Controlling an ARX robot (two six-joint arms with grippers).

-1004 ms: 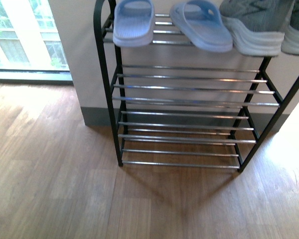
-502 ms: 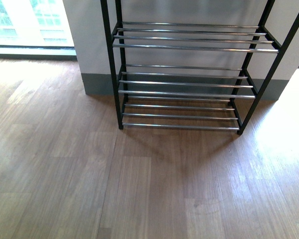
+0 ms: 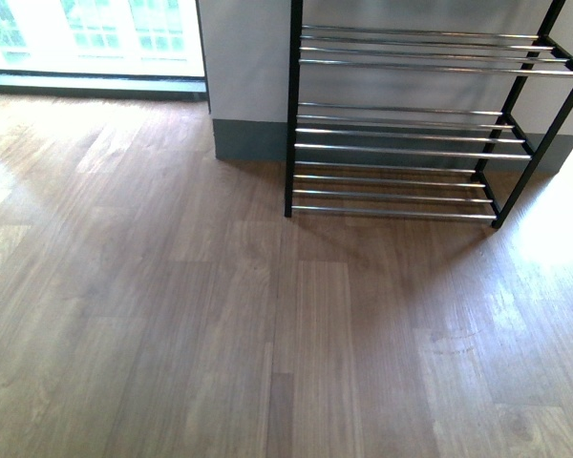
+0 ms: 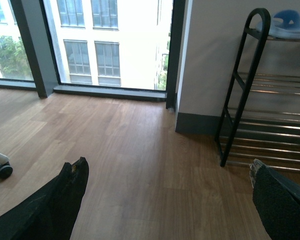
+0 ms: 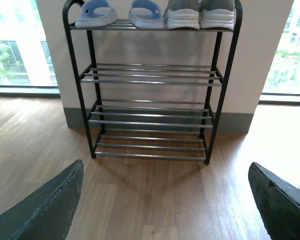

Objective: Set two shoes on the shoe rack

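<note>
1. The two shoes (image 5: pixel 200 12) are up on the top tier of the shoe rack (image 5: pixel 152 82), side by side at its right end, toes pointing toward the wall. Grey knit uppers, thick white soles (only the right wrist view catches them).
2. Right next to them on that same tier sit two light blue slippers (image 5: pixel 117 12), filling the left end of the rack. The nearer slipper is just beside the nearer shoe.
3. The three tiers under the top one are just bare silver rods in the black frame.
4. The rack stands flat against a pale wall (image 5: pixel 150 47) with a grey skirting strip along its foot.
5. In front of the rack there's wood-plank floor (image 3: pixel 267 324), with the rack's shadow falling on it.
6. Windows (image 4: pixel 110 42) sit either side of the rack's bit of wall, very bright.
7. The right gripper (image 5: pixel 165 205) faces the rack head on, its two dark fingers (image 5: pixel 45 212) spread far apart with nothing between them.
8. The left gripper (image 4: pixel 165 200) is off to the rack's left side, also spread wide with only floor between the pads.
9. A small caster wheel (image 4: pixel 2 170) shows on the floor, well away from the rack, in the left wrist view.
10. The front view only gets the rack's lower tiers, no arms in it.
</note>
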